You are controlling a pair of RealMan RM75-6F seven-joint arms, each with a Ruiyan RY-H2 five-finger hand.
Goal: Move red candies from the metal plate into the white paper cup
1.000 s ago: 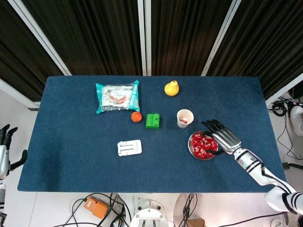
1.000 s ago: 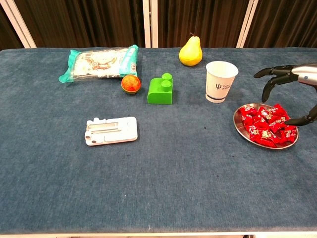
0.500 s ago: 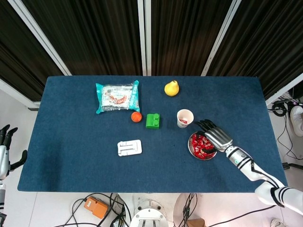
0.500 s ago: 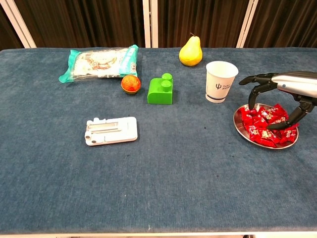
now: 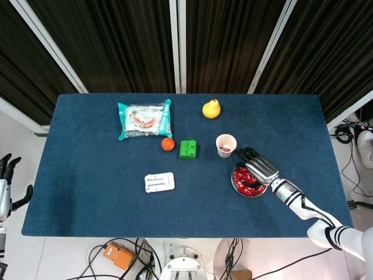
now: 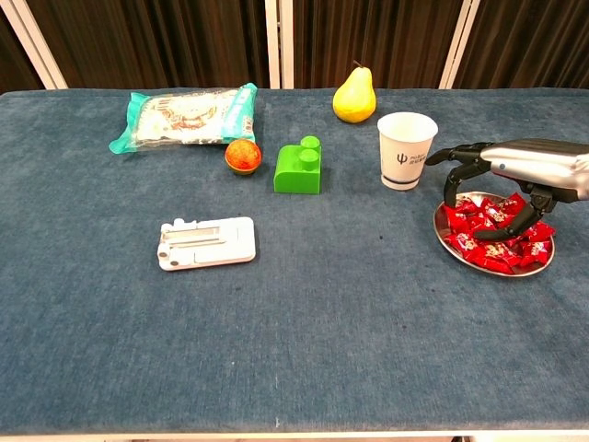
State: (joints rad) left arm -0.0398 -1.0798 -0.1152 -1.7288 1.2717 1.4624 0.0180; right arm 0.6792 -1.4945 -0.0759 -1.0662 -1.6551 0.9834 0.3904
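The silver right hand [image 6: 502, 180] is reaching into the red wrapped candies [image 6: 492, 235] on the round metal plate [image 6: 444, 232], fingers curled down. Whether it is grasping one I cannot tell. The left hand [image 5: 4, 178] is hanging released off-table.

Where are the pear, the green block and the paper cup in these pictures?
Pear [image 6: 354, 98], chest view, on its yellow belly.
Green block [image 6: 297, 172], chest view, on its front face.
White paper cup [image 6: 405, 157], chest view, on its side wall by the printed logo.

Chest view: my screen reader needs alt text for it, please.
The robot's right hand, fingers spread and curled down, reaches into the red candies on the metal plate, beside the white paper cup on the blue table.
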